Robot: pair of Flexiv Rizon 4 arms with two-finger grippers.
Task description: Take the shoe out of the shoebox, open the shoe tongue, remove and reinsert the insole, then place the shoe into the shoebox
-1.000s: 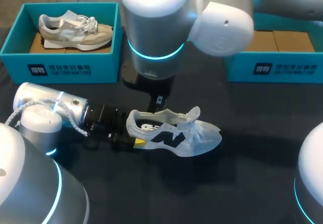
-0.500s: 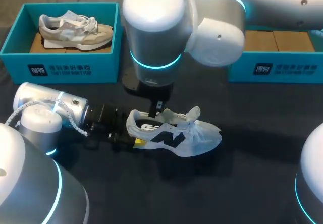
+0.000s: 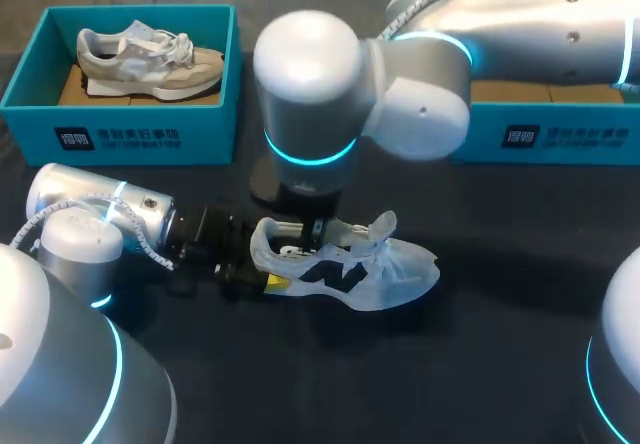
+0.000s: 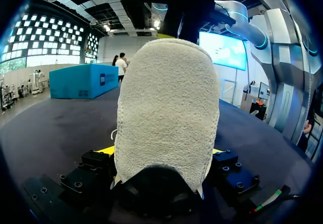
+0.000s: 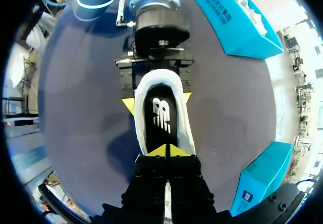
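A white and black shoe (image 3: 385, 266) stands upright on the dark table, toe pointing right. My left gripper (image 3: 268, 282) is shut on its heel; in the left wrist view the fleecy heel (image 4: 166, 108) fills the space between the yellow fingertips (image 4: 107, 150). My right gripper (image 3: 315, 232) points straight down into the shoe's opening. In the right wrist view its yellow tips (image 5: 165, 151) are pressed together just above the black insole (image 5: 161, 115), at the tongue end of the opening. The left gripper (image 5: 157, 102) shows there clamping both sides of the heel.
A teal shoebox (image 3: 120, 129) at the back left holds a beige shoe (image 3: 150, 62). A second teal box (image 3: 560, 134) with cardboard inside stands at the back right, partly behind my right arm. Dark tabletop surrounds the shoe.
My right arm has come down, bringing its shut gripper from above the shoe into the opening. The left gripper and the shoe have stayed in place.
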